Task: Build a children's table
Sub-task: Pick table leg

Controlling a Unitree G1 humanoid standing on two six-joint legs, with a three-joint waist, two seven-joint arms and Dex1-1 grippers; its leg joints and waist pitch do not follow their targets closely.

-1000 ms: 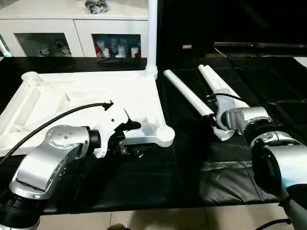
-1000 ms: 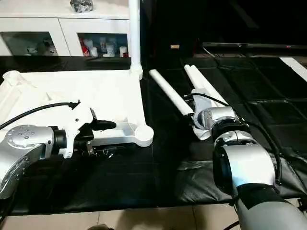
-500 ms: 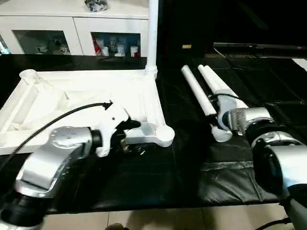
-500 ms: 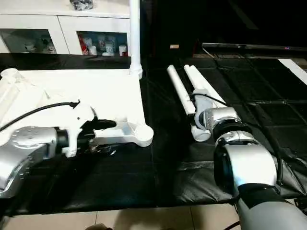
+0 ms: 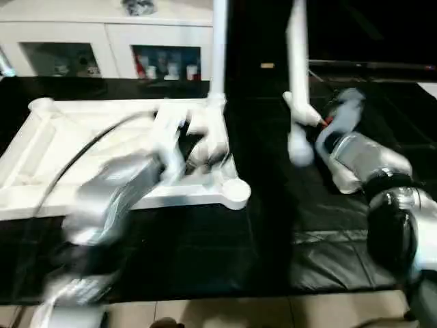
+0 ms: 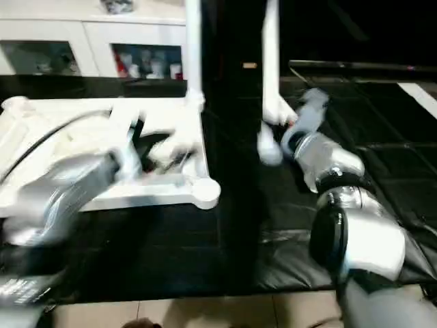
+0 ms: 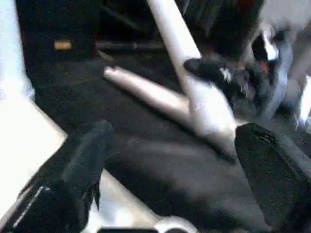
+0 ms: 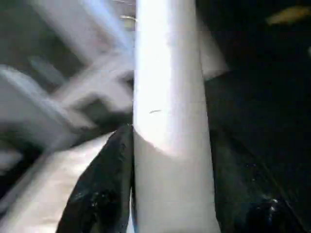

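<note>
Overhead, upturned tabletop on black surface, one leg upright in its far corner. Left wrist: left gripper spread wide, empty, above tabletop edge. Right wrist: right gripper clamped around second leg, lifted upright.

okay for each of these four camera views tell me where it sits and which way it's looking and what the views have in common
Left and right eye views: on the head, looking forward and down at the tabletop on black mats; both silver forearms show.
Left wrist view: on the left arm, looking along the left gripper, jaws wide, toward the right gripper.
Right wrist view: on the right arm, looking along the right gripper, closed on the raised leg.
Shared: that raised leg.
</note>
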